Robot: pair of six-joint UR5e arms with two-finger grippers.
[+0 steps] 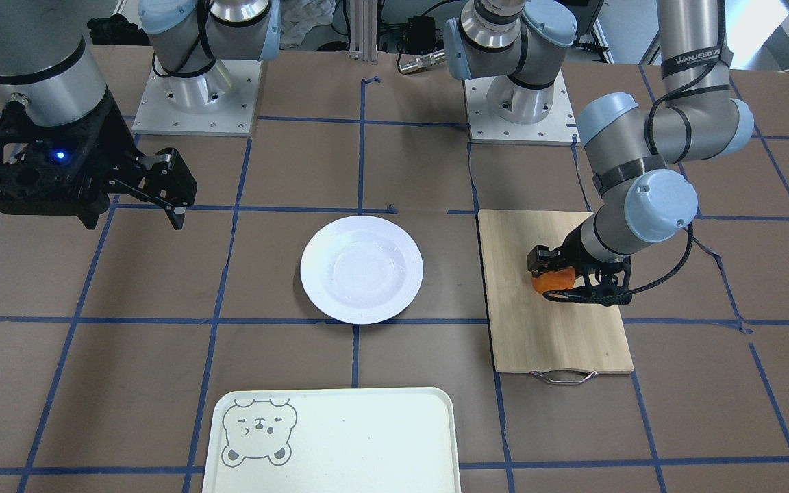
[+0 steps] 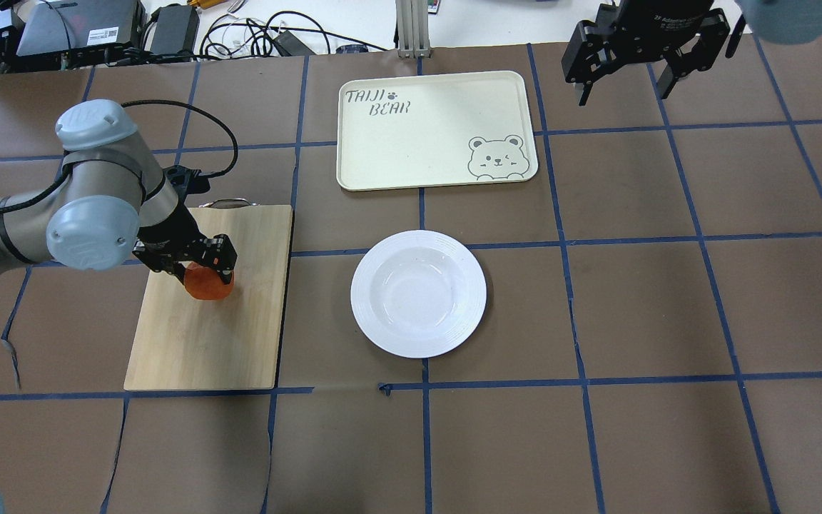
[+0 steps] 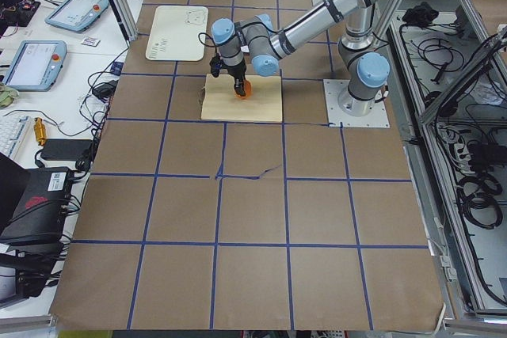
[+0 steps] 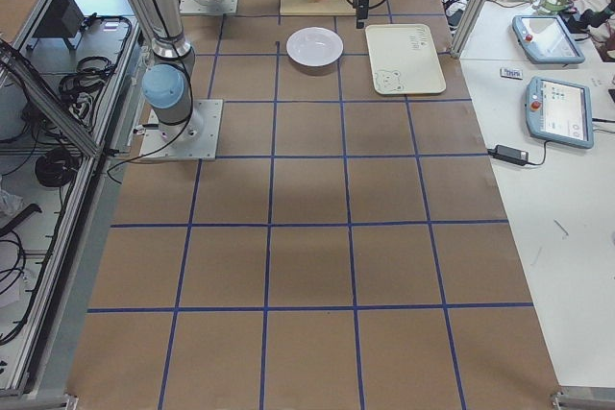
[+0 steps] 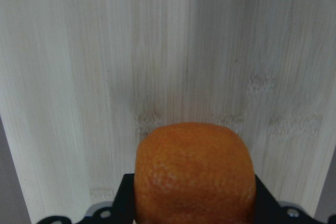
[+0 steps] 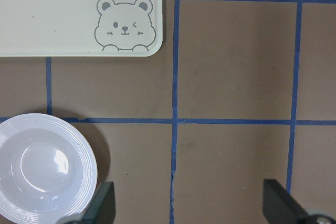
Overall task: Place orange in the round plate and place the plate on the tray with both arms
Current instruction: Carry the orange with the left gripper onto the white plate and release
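The orange (image 2: 205, 285) is over the bamboo cutting board (image 2: 204, 343), at the left of the overhead view. My left gripper (image 2: 200, 265) is shut on it, and in the left wrist view the orange (image 5: 194, 171) sits between the black fingers just above the wood. I cannot tell whether it touches the board. The white round plate (image 2: 418, 293) lies empty at the table's middle. Beyond it lies the empty cream tray (image 2: 425, 135) with the bear drawing. High over the far right, my right gripper (image 6: 191, 205) hangs open and holds nothing.
The cutting board (image 1: 552, 335) has a metal handle on its far end. Brown paper with blue tape lines covers the table (image 2: 668, 300). Both arm bases (image 1: 192, 96) stand at the robot's edge. Cables and boxes lie beyond the table's far edge.
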